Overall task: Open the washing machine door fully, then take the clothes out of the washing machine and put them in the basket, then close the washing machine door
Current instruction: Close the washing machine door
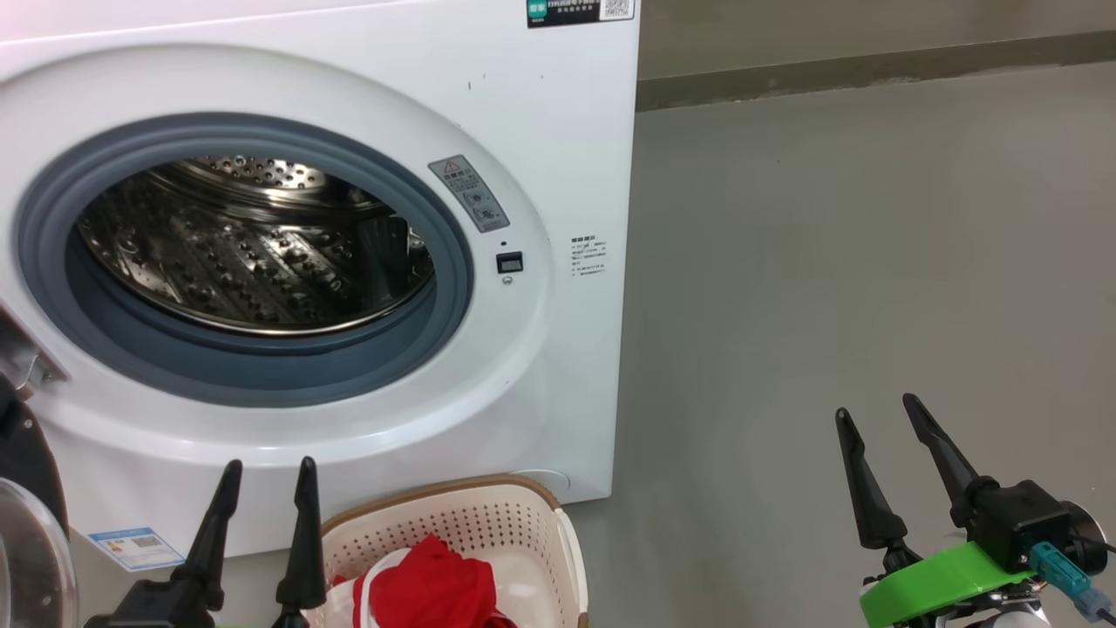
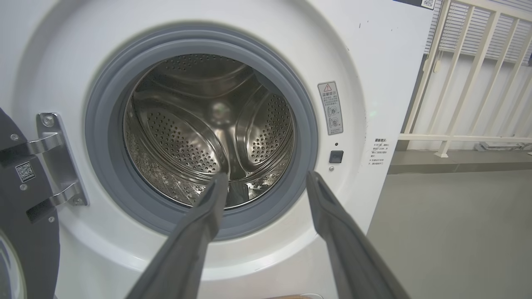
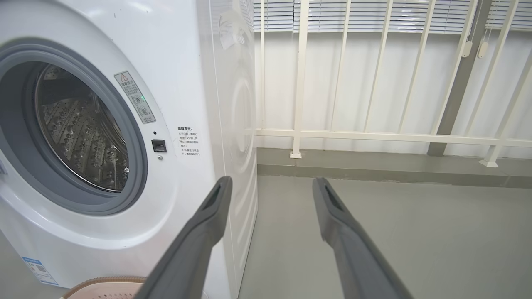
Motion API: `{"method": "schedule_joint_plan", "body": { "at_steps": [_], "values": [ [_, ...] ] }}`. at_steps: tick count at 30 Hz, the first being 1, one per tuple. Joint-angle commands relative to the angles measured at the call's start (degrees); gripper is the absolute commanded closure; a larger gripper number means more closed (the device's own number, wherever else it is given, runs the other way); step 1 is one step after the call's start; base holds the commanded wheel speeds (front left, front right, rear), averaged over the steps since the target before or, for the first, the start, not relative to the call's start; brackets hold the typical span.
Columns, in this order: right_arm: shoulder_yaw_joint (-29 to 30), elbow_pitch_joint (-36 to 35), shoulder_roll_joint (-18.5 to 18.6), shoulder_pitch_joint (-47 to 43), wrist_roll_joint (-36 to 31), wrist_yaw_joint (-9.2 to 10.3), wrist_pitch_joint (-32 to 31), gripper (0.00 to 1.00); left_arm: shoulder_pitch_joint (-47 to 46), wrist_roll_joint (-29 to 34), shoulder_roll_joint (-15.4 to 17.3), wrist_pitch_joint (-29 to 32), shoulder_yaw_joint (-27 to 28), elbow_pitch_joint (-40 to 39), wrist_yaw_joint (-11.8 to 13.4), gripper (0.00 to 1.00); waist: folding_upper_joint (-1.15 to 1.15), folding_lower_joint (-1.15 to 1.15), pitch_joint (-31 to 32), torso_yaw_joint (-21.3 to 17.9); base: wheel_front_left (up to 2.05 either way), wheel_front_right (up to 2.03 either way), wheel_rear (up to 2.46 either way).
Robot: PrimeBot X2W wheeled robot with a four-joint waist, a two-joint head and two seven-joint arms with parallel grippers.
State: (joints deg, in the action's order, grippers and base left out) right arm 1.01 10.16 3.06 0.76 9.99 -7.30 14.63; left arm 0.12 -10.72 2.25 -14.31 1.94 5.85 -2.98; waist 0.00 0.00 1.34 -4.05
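Note:
The white washing machine [image 1: 540, 131] stands with its mouth uncovered, grey gasket around a bare steel drum [image 2: 208, 133]. Its door [image 1: 26, 515] hangs swung out at the far left, black rim and glass showing, held on a metal hinge [image 2: 54, 162]. Red and white clothes [image 1: 427, 589] lie in the cream basket [image 1: 523, 515] on the floor in front of the washer. My left gripper [image 1: 268, 467] is open, fingers up, just left of the basket and below the drum mouth. My right gripper [image 1: 876, 410] is open over bare floor to the right of the washer.
Grey floor [image 1: 828, 262] stretches to the right of the washer. A white railing [image 3: 374, 133] and blinds run along a low step behind. The basket rim [image 3: 108, 282] sits at the washer's foot.

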Motion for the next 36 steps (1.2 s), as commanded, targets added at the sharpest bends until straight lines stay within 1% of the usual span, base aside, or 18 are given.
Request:
{"method": "schedule_joint_plan", "body": {
  "at_steps": [1,11,17,26,31,36],
  "values": [
    [-1.22,-1.65,0.55,0.75,-0.54,-0.19,0.37,0.0,-0.77,-0.01,0.72,-0.69,1.63,-1.64,0.44,0.0,0.0,0.0,0.12,0.07,0.0,0.0,0.0],
    [-1.5,-1.7,0.86,0.47,-0.52,-0.19,0.37,0.0,-0.18,-0.35,0.82,-0.34,1.14,-1.78,0.91,0.0,0.0,0.0,0.4,-0.14,-0.01,0.01,0.0],
    [-1.43,-1.61,0.87,0.41,-0.46,-0.19,0.37,0.0,-0.23,-0.27,0.94,-0.19,0.7,-2.63,1.3,0.0,0.0,0.0,0.11,-0.34,-0.58,0.58,0.0],
    [-1.37,-1.53,0.89,0.6,-0.72,-0.19,0.37,0.0,-0.14,-0.39,1.3,-0.18,0.3,-3.56,1.64,0.0,0.0,0.0,-0.34,-0.53,-1.6,1.6,0.0],
    [-1.43,-1.45,0.91,0.58,-0.78,-0.19,0.37,0.0,-0.15,-1.92,1.39,-0.09,-0.18,-3.74,0.75,0.0,0.0,0.0,-0.4,-0.46,-2.04,2.04,0.0],
    [-1.52,-1.32,0.9,0.71,-0.72,-0.19,0.37,0.0,-0.02,-2.34,1.51,0.38,-0.54,-3.78,0.76,0.0,0.0,0.0,-0.48,-0.25,-1.44,1.44,0.0]
  ]
}}
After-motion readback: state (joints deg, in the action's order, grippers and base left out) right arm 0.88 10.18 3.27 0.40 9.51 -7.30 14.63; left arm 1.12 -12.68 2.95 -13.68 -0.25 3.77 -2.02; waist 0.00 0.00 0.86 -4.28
